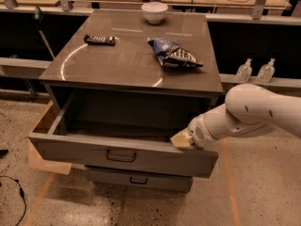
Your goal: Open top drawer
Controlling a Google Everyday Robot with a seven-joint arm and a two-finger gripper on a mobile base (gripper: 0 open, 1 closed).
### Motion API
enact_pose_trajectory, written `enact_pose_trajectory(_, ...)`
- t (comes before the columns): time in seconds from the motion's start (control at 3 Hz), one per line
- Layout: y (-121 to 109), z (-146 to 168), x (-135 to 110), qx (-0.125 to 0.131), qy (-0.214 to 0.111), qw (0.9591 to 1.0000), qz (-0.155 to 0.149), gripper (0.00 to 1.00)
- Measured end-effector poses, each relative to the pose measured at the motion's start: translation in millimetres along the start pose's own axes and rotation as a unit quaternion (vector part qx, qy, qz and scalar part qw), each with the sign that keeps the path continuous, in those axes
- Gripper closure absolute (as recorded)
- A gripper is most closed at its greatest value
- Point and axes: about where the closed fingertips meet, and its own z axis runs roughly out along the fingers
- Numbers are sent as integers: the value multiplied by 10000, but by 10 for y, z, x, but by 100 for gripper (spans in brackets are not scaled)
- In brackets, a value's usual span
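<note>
The top drawer point(75, 152) is pulled far out of the grey cabinet point(131, 65). Its flat grey front carries a dark wire handle point(121, 156) at centre, and its deep grey inside shows. My gripper point(182, 140) reaches in from the right on a white arm point(254, 112). It rests on the top rim of the drawer front, right of the handle. A lower drawer point(136, 179) with a smaller handle sits partly open beneath.
On the cabinet top lie a blue snack bag point(174, 53), a dark bar point(99, 40) and a white bowl point(154, 12). A light wooden box point(41, 145) stands at the cabinet's left. Two clear bottles point(254, 70) stand on a ledge at right.
</note>
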Motion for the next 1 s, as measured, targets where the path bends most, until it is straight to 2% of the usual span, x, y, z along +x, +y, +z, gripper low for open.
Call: enact_pose_trajectory(1.0, 384, -217, 431, -406, 795, 9960, -27, 100)
